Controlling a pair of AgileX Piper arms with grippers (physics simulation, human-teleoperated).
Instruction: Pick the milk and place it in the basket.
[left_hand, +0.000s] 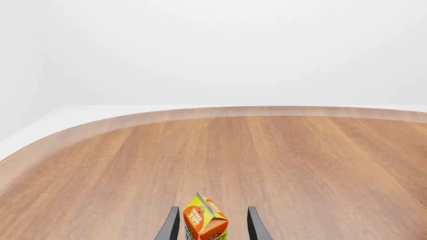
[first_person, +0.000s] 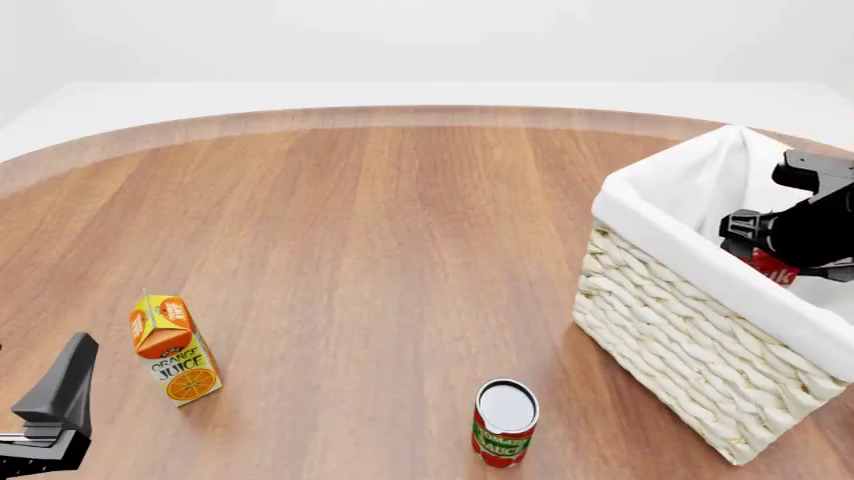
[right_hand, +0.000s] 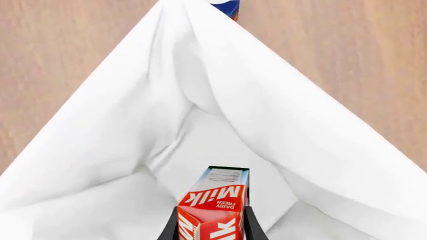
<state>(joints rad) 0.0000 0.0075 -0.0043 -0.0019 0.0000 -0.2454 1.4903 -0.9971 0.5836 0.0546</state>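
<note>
The milk (right_hand: 217, 207), a red carton with white lettering, sits between my right gripper's fingers (right_hand: 209, 227) over the white cloth lining (right_hand: 200, 115) of the basket. In the front view only a red bit of the milk (first_person: 774, 268) shows under the right gripper (first_person: 778, 250), inside the pale woven basket (first_person: 667, 320) at the right. My left gripper (first_person: 60, 385) is open and empty at the near left, low over the table. In the left wrist view, its fingers (left_hand: 212, 229) are spread and point toward the juice carton.
An orange-yellow juice carton (first_person: 171, 348) stands upright just ahead of the left gripper and shows in the left wrist view (left_hand: 205, 220). A red-green round can (first_person: 505, 422) stands near the front, left of the basket. A blue object (right_hand: 224, 6) peeks past the basket's far corner.
</note>
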